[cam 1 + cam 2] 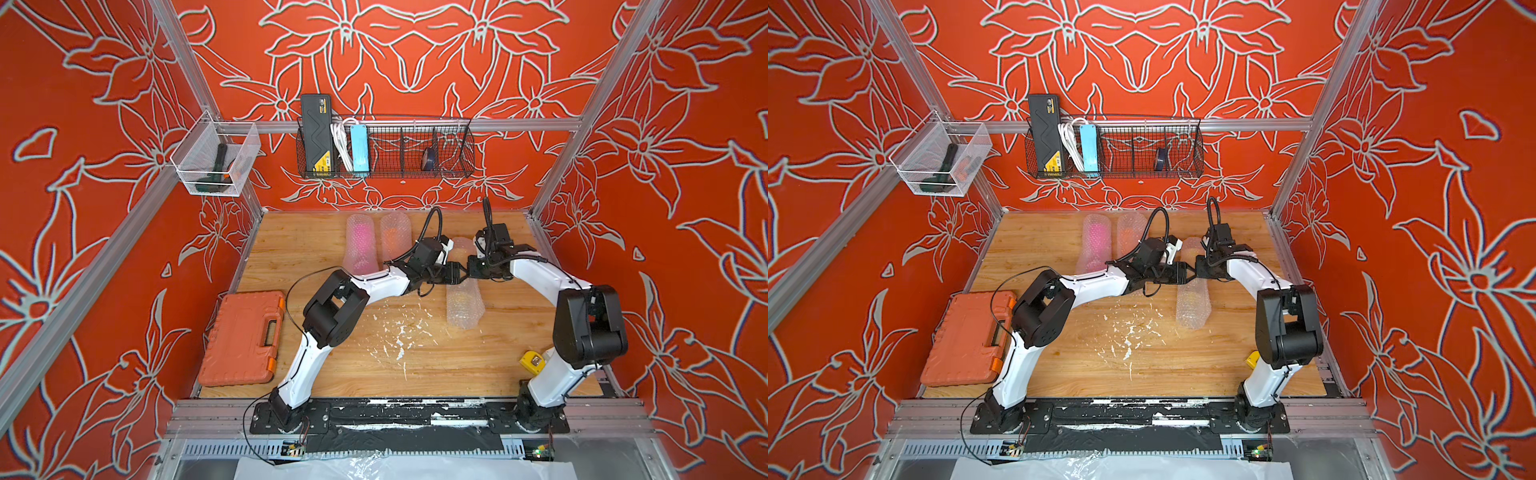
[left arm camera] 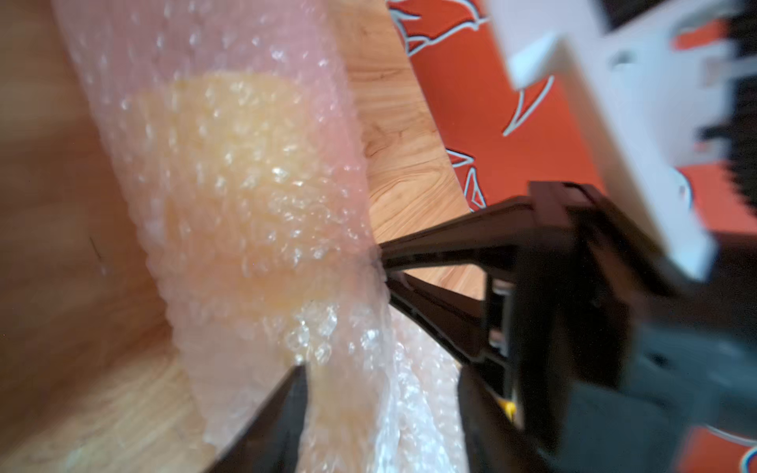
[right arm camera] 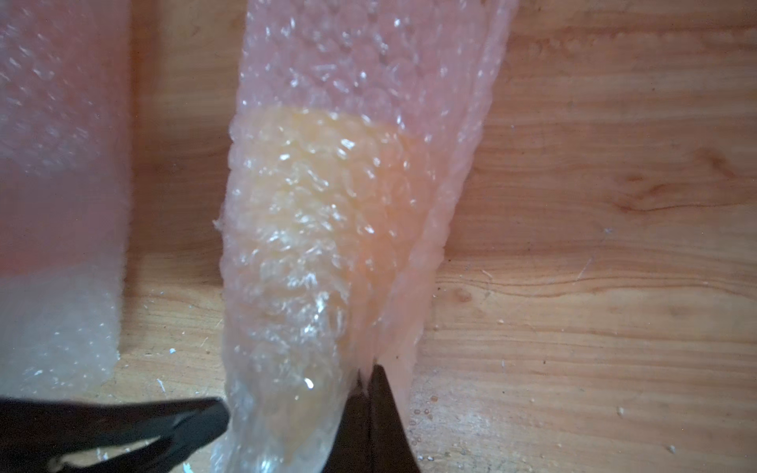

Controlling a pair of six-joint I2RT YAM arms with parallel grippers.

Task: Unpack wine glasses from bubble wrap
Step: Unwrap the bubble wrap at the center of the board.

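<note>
A roll of bubble wrap (image 1: 465, 305) (image 1: 1192, 305) with a yellow wine glass (image 3: 311, 213) (image 2: 229, 172) blurred inside lies right of the table's middle. My right gripper (image 3: 370, 389) (image 1: 470, 270) is shut on a fold of the wrap at the roll's side; it also shows in the left wrist view (image 2: 383, 262). My left gripper (image 2: 381, 413) (image 1: 456, 272) faces it from the other side, its jaws apart with the wrap between them. One left finger (image 3: 205, 413) sits beside the roll. Two more rolls lie at the back, one pink (image 1: 361, 245) and one orange (image 1: 395, 237).
An orange tool case (image 1: 243, 338) lies at the table's front left and a yellow tape measure (image 1: 533, 360) at the front right by the right arm's base. White flecks (image 1: 399, 332) dot the wood. A wire basket (image 1: 386, 149) and a mesh bin (image 1: 216, 160) hang on the walls.
</note>
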